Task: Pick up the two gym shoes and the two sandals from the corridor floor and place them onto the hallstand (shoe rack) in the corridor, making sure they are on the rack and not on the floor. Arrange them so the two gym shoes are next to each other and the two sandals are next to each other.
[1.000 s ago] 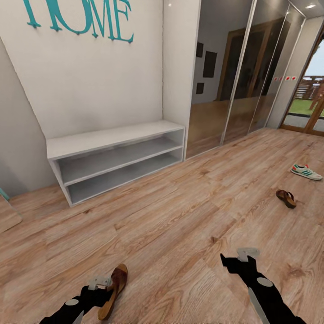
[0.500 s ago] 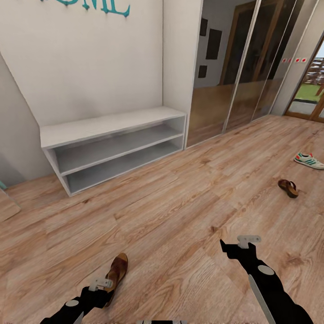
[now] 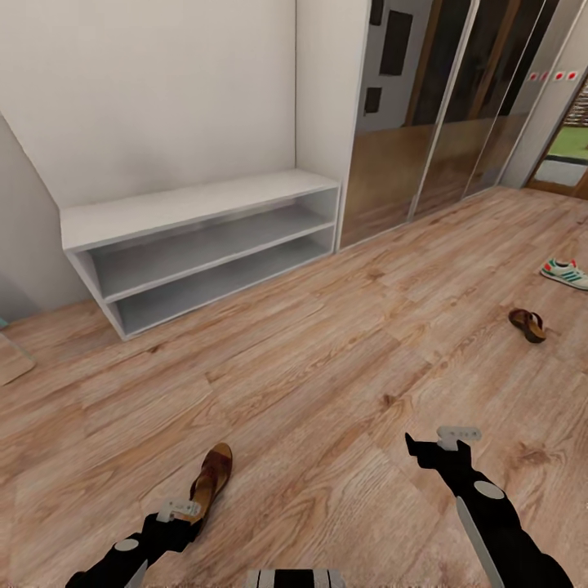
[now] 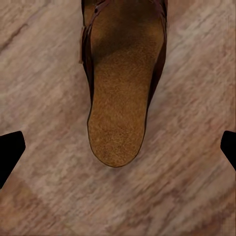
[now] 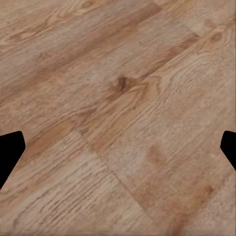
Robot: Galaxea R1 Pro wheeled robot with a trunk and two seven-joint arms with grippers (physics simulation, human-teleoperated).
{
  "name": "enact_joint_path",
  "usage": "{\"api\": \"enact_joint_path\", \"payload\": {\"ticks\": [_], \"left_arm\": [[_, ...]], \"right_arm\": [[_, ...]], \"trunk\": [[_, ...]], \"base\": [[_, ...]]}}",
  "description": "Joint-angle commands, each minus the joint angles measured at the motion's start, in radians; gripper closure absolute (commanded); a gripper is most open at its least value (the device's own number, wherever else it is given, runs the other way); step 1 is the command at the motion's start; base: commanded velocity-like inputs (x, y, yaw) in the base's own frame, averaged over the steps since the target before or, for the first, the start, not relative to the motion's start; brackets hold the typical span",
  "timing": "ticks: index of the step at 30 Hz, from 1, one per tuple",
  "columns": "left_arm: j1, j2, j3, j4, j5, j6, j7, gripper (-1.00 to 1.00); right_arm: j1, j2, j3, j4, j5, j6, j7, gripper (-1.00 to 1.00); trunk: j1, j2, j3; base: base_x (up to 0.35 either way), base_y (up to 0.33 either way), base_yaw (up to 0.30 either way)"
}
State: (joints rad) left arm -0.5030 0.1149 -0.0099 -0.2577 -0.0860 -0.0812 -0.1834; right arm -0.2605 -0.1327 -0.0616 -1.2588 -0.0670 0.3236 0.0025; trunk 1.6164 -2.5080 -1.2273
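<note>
Sandal (image 4: 120, 93), dark brown woven straps, tan footbed, flat on floor (image 4: 191, 187)

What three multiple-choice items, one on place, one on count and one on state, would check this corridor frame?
1. The near dark brown leather sandal lies:
A. on the wood-plank floor, ahead of the left gripper
B. on the rack's top
C. beside the sneaker

2. Shoes in the head view:
A. one
B. three
C. five

3. The pale grey two-tier shoe rack holds:
A. a sneaker
B. both sandals
C. nothing

Key: 1 A, sandal on bare planks by the gripper; 2 B, two sandals, the far one, and one white sneaker; 3 C, both tiers and top bare.
</note>
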Motion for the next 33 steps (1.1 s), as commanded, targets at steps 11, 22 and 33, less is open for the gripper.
{"api": "enact_joint_path", "payload": {"ticks": [11, 22, 33], "left_arm": [[0.001, 0.002, -0.002, -0.022, -0.008, -0.005, -0.001, -1.0], [0.001, 0.002, -0.002, -0.023, -0.008, -0.005, -0.001, -1.0], [0.002, 0.002, -0.002, -0.023, -0.008, -0.016, -0.001, -1.0]], "right_arm": [[0.0, 0.003, 0.001, -0.002, -0.007, 0.006, 0.001, -1.0], [0.0, 0.004, 0.002, 0.002, -0.007, 0.006, 0.001, -1.0], [0.0, 0.005, 0.002, 0.002, -0.006, 0.006, 0.001, -1.0]], "trunk": [[0.005, -0.003, -0.044], [0.01, -0.005, -0.086], [0.015, -0.008, -0.129]], "base": [[0.0, 0.0, 0.0], [0.0, 0.0, 0.0], [0.0, 0.0, 0.0]]}}
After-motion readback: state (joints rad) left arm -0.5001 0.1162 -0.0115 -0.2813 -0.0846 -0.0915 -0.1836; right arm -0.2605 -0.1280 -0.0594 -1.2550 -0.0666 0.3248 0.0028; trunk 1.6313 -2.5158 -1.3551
